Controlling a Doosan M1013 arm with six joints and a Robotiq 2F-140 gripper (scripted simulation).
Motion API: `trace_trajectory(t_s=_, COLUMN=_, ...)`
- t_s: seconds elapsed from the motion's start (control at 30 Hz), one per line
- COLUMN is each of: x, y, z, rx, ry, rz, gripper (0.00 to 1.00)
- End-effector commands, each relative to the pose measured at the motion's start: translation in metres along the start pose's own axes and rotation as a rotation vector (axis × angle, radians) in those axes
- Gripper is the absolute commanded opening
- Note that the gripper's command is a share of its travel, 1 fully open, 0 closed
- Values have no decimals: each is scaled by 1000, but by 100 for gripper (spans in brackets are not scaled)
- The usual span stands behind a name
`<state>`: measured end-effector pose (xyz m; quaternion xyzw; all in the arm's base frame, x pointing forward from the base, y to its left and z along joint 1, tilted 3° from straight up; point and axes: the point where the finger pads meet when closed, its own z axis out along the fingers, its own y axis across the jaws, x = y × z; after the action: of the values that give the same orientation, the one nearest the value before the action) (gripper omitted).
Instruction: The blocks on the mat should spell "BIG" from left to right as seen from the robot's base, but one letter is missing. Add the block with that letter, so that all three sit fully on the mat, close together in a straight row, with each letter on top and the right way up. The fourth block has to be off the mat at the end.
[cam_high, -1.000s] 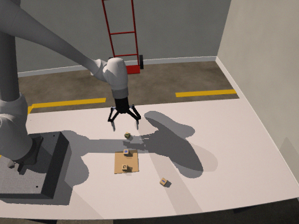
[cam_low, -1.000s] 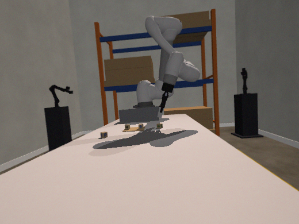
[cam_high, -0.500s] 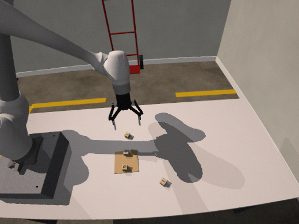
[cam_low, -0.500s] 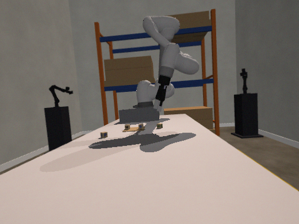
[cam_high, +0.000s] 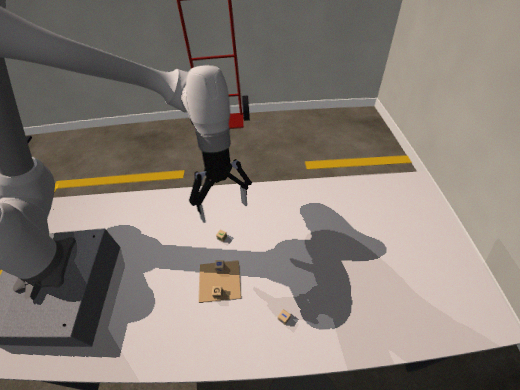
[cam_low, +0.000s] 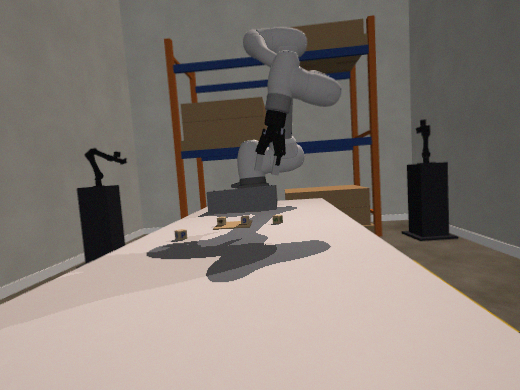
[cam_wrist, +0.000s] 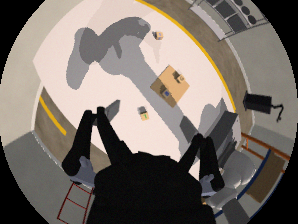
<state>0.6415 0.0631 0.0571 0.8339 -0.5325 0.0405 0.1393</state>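
Note:
A tan mat (cam_high: 232, 280) (cam_low: 233, 226) (cam_wrist: 166, 78) lies on the white table in front of the robot's base. Two blocks stand on it, apart from each other: one with a blue letter (cam_high: 220, 265) (cam_low: 244, 220) (cam_wrist: 165, 94) and one with a green G (cam_high: 217, 291) (cam_low: 221, 220) (cam_wrist: 177, 78). A loose block with a green letter (cam_high: 222, 235) (cam_low: 277, 218) (cam_wrist: 141, 112) lies just off the mat's far edge. Another loose block with a blue letter (cam_high: 285, 316) (cam_low: 180, 234) (cam_wrist: 157, 35) lies off the mat towards the table's front. My gripper (cam_high: 222, 207) (cam_low: 270, 160) (cam_wrist: 151, 113) is open and empty, hanging high above the table over the green-letter loose block.
The robot's dark grey base plinth (cam_high: 85, 285) (cam_low: 242, 199) stands at the table's left, close to the mat. The table edge (cam_high: 350, 372) runs along the front. A red hand truck (cam_high: 210, 57) and a shelving rack (cam_low: 175, 125) stand off the table.

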Motion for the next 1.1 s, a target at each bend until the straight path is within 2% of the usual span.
trace_trajectory(t_s=0.0, x=17, y=3, z=-27, rx=12, ry=-38, rz=-133, gripper=100)
trace_trajectory(t_s=0.1, x=24, y=5, z=-39, rx=22, ry=-49, rz=-193, gripper=100)
trace_trajectory(t_s=0.2, x=24, y=5, z=-39, rx=22, ry=-49, rz=-193, gripper=100)
trace_trajectory(t_s=0.27, x=37, y=10, z=-62, rx=43, ry=-67, rz=-298, gripper=100)
trace_trajectory(t_s=0.37, x=40, y=11, z=-67, rx=48, ry=-70, rz=-321, gripper=100)
trace_trajectory(t_s=0.4, x=47, y=13, z=-80, rx=61, ry=-79, rz=-383, gripper=100)
trace_trajectory(t_s=0.47, x=47, y=14, z=-81, rx=63, ry=-80, rz=-389, gripper=100)
trace_trajectory(t_s=0.5, x=54, y=17, z=-93, rx=77, ry=-87, rz=-447, gripper=100)
trace_trajectory(t_s=0.57, x=55, y=17, z=-96, rx=80, ry=-89, rz=-459, gripper=100)
trace_trajectory(t_s=0.6, x=61, y=20, z=-107, rx=95, ry=-95, rz=-513, gripper=100)
trace_trajectory(t_s=0.73, x=63, y=22, z=-111, rx=100, ry=-96, rz=-531, gripper=100)
trace_trajectory(t_s=0.77, x=71, y=26, z=-127, rx=121, ry=-102, rz=-606, gripper=100)
trace_trajectory(t_s=0.8, x=74, y=28, z=-133, rx=130, ry=-104, rz=-636, gripper=100)
trace_trajectory(t_s=0.93, x=78, y=31, z=-143, rx=143, ry=-107, rz=-681, gripper=100)
trace_trajectory(t_s=0.97, x=84, y=36, z=-157, rx=164, ry=-109, rz=-747, gripper=100)
trace_trajectory(t_s=1.03, x=86, y=37, z=-159, rx=168, ry=-109, rz=-759, gripper=100)
trace_trajectory(t_s=1.07, x=90, y=40, z=-170, rx=185, ry=-109, rz=-811, gripper=100)
